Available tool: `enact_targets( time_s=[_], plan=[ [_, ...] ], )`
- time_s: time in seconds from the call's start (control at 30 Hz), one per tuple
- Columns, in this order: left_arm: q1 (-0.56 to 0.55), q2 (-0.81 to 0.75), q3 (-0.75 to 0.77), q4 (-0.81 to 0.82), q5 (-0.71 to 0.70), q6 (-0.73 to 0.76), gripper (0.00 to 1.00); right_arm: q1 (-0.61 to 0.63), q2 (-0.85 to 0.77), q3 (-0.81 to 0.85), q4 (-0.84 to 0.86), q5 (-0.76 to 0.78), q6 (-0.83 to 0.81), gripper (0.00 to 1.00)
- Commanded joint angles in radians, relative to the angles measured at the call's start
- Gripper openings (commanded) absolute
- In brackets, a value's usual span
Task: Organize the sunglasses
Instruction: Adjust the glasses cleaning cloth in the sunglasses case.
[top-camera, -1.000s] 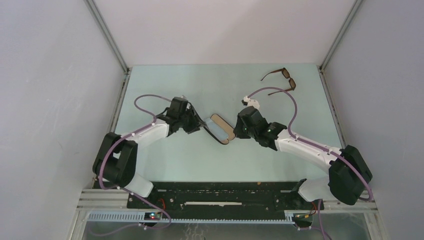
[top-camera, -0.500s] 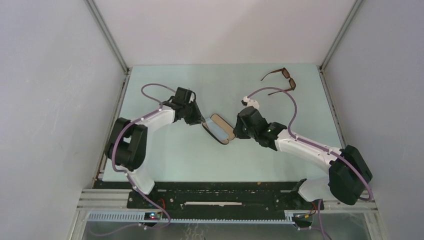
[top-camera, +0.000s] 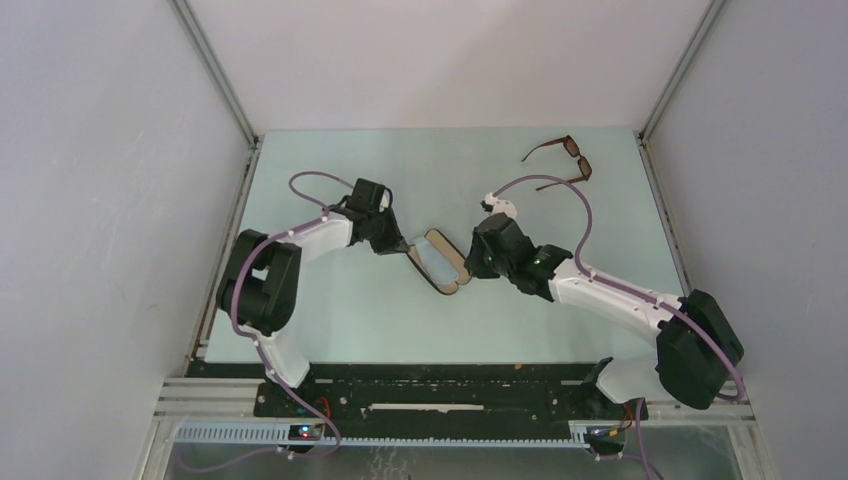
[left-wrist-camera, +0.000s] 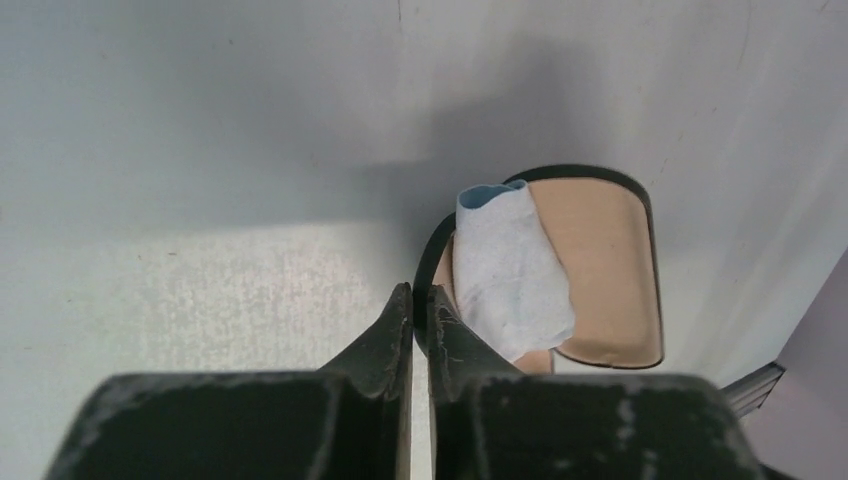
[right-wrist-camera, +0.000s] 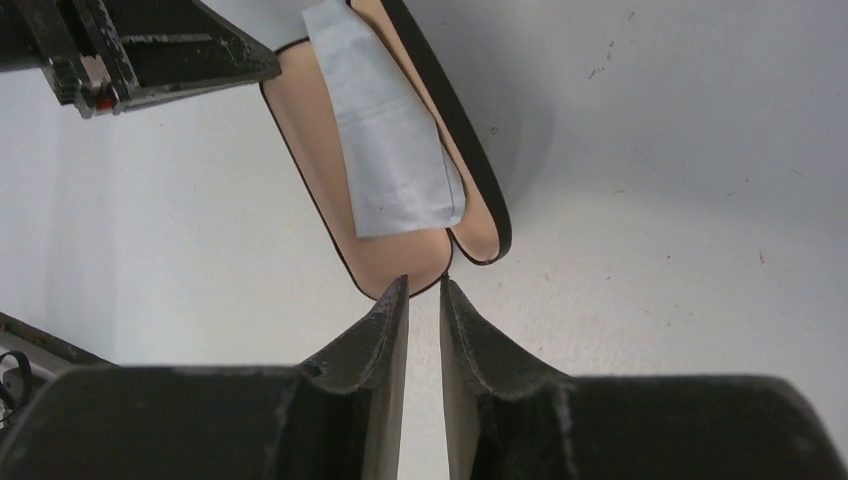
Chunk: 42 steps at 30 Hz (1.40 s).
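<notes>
The brown-framed sunglasses lie unfolded at the table's back right, far from both grippers. An open black case with tan lining and a white-blue cloth inside lies mid-table. My left gripper is at the case's left end, jaws nearly closed on its thin black rim. My right gripper is at the case's opposite end. Its fingertips stand a narrow gap apart, just off the tan end.
White enclosure walls with metal corner posts surround the pale green table. A black rail runs along the near edge. The right arm's purple cable loops just in front of the sunglasses.
My left arm has swung its elbow toward the back and its gripper has come down and closed on the case's left rim. The case has shifted slightly. The right arm and sunglasses have not moved.
</notes>
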Motion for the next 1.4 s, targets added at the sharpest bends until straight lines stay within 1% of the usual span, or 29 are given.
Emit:
enact_targets(
  time_s=[0.0, 0.07, 0.23, 0.33, 0.53, 0.63, 0.83, 0.9, 1.03, 1.37],
  plan=[
    [0.002, -0.023, -0.064, 0.059, 0.082, 0.002, 0.02, 0.000, 0.047, 0.029, 0.014, -0.006, 0.036, 0.25],
    [0.000, -0.028, -0.091, 0.080, 0.098, -0.006, 0.00, 0.003, 0.075, 0.048, 0.013, -0.009, 0.064, 0.25],
    [-0.003, -0.054, -0.166, 0.118, 0.069, -0.036, 0.00, 0.021, 0.121, 0.077, 0.047, -0.045, 0.103, 0.25],
    [-0.023, -0.081, -0.235, 0.162, 0.022, -0.068, 0.00, 0.049, 0.143, 0.084, 0.065, -0.059, 0.096, 0.24],
    [-0.078, -0.115, -0.331, 0.266, -0.070, -0.101, 0.00, 0.102, 0.156, 0.083, 0.087, -0.025, 0.061, 0.24],
    [-0.109, -0.137, -0.351, 0.275, -0.138, -0.105, 0.00, 0.104, 0.175, 0.084, 0.090, -0.018, 0.046, 0.25],
    [-0.164, -0.189, -0.393, 0.301, -0.213, -0.144, 0.00, 0.105, 0.220, 0.087, 0.092, -0.011, 0.023, 0.24],
    [-0.179, -0.203, -0.401, 0.301, -0.260, -0.156, 0.00, 0.105, 0.232, 0.094, 0.088, -0.009, 0.019, 0.25],
    [-0.192, -0.220, -0.415, 0.334, -0.288, -0.167, 0.00, 0.114, 0.248, 0.102, 0.088, 0.004, 0.008, 0.25],
    [-0.198, -0.234, -0.413, 0.318, -0.314, -0.159, 0.00, 0.150, 0.290, 0.118, 0.044, 0.102, -0.086, 0.27]
  ],
)
